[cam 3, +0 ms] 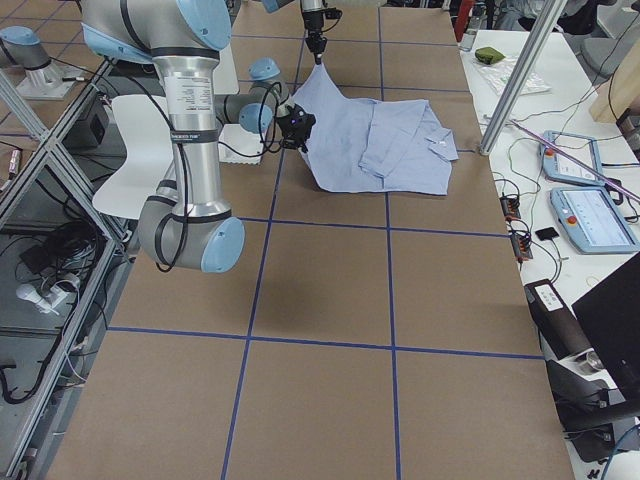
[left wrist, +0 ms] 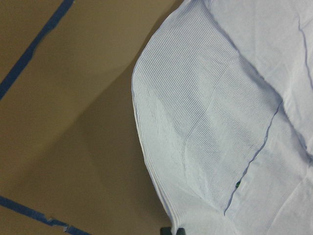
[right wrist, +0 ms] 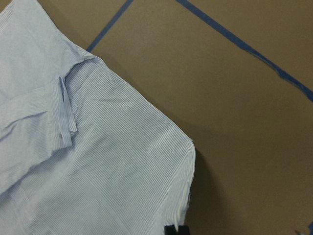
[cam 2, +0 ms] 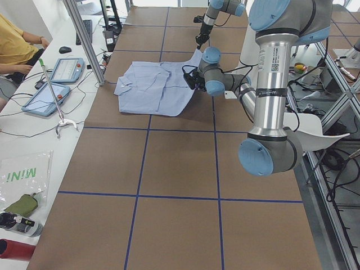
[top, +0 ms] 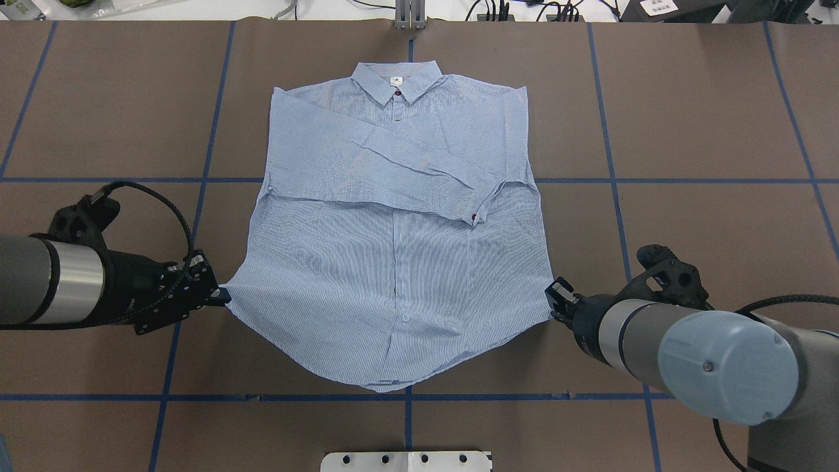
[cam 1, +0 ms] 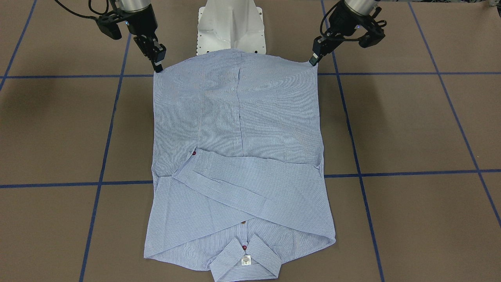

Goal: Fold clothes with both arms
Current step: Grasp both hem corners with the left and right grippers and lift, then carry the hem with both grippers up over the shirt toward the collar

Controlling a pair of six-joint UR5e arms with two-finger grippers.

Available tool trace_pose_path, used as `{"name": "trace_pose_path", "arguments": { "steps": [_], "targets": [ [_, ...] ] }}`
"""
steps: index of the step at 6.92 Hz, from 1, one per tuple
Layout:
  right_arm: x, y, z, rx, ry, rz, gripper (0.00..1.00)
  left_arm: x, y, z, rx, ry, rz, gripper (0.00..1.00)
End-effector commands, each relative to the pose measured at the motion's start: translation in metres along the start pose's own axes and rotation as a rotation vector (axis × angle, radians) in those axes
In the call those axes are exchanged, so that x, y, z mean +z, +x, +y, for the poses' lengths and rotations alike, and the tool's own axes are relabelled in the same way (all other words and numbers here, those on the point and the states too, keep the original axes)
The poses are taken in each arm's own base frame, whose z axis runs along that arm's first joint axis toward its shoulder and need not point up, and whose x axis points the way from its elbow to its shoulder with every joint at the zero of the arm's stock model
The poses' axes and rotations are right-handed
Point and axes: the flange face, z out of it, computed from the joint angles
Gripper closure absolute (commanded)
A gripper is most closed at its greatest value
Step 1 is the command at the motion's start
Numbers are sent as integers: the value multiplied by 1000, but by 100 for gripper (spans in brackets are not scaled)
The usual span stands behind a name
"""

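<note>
- We see the shirt [top: 393, 275] spread front-up in the middle of the brown worktop [top: 688, 118]. Its collar [top: 395, 84] is on the side far from the robot, and its hem [top: 393, 383] is towards the robot's base.
- The sleeves [top: 367, 157] are folded across the chest, and one cuff [top: 477, 208] with a dark red button lies on top.
- The left pincer [top: 225, 296] is at the hem corner on the robot's left, clamped on the cloth there.
- The right pincer [top: 550, 296] is at the opposite hem corner and is likewise closed tight on the fabric.
- From the side views we see both gripped corners raised off the worktop, while the collar end lies flat.
- Between the two pincers the lower shirt is drawn wide.
</note>
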Motion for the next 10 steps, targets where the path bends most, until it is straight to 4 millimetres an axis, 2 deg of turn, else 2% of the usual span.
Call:
{"name": "trace_pose_path", "arguments": {
  "steps": [1, 3, 5, 6, 7, 8, 9, 10],
  "targets": [
    [-19, -15, -20, 83, 82, -103, 100, -22, 20, -10, -37, 12, -15, 100],
    [-38, -25, -30, 108, 162, -207, 100, -23, 32, -22, -47, 38, 0, 100],
    [-42, -31, -37, 110, 249, -279, 100, -18, 49, -51, -77, 83, 15, 100],
    [-42, -32, -38, 111, 267, -294, 100, -19, 52, -62, -93, 88, 6, 100],
    [-44, -37, -36, 117, 262, -313, 100, -20, 63, -75, -114, 105, -1, 100],
    [-36, -50, -27, 120, 257, -323, 100, -15, 65, -83, -124, 115, -11, 100],
    [-16, -63, -31, 128, 292, -314, 100, -13, 71, -91, -120, 126, -9, 100],
    [-6, -84, -39, 145, 319, -322, 100, 0, 77, -104, -124, 141, -22, 100]
  ]
}}
